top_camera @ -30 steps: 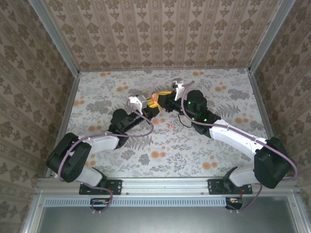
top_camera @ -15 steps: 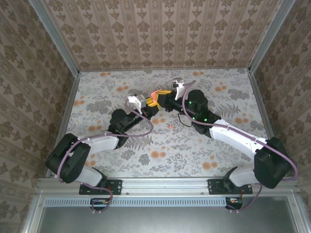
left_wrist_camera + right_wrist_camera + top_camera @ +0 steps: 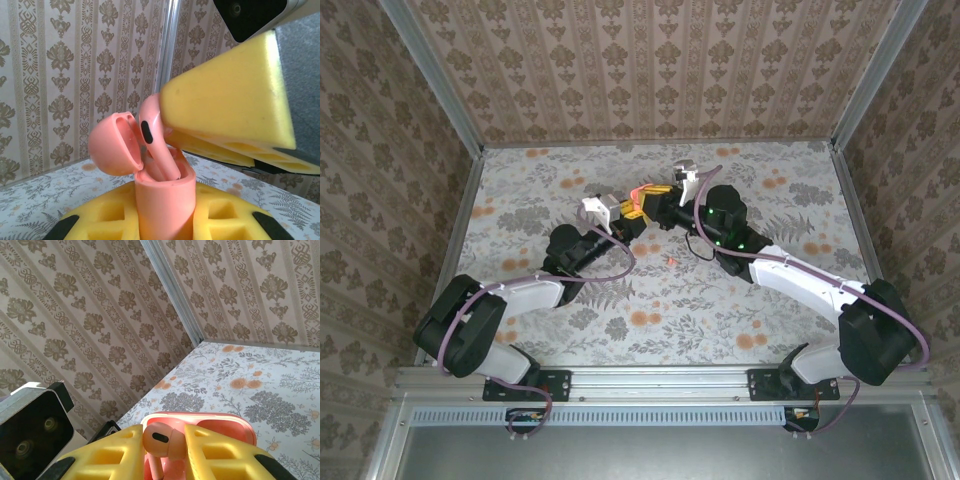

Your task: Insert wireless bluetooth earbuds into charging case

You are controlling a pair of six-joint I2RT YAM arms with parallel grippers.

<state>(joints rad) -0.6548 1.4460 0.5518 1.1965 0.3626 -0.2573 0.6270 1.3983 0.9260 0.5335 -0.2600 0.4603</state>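
The first insertion was in hand. The left pincer (image 3: pixel 165 222) was pressed onto the small coral-pink rounded plastic charging case (image 3: pixel 165 200), holding it upright with its hinged lid (image 3: pixel 112 145) tipped back. The right pincer (image 3: pixel 167 450) pinched a tiny coral-pink plastic earbud (image 3: pixel 159 439), whose stem sat partly down in the case's well. By my judgement, the next move called for a straight push, then a release. A second earbud (image 3: pixel 670 258) lay on the floral-print desk (image 3: pixel 740 300), near the right arm.
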